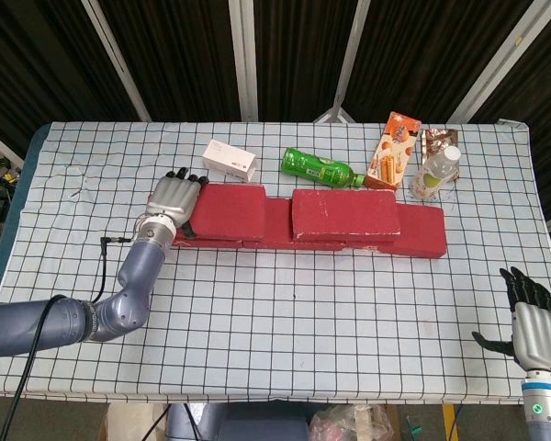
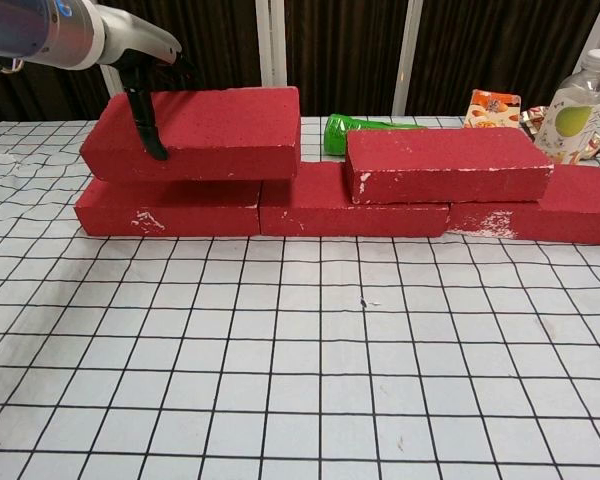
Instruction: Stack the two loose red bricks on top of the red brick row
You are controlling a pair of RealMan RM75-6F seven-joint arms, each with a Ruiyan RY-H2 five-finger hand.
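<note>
The red brick row spans the middle of the checked table, one brick already stacked right of centre. At its left end the left hand grips a second brick, fingers wrapped over its end, holding it just above the row. At lower right the right hand is spread, holding nothing.

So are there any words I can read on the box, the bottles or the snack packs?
None can be read.
White box: print too small.
Green bottle: label blurred.
Clear bottle: green label, no legible words.
Orange pack: print blurred.
Bricks: bare.
</note>
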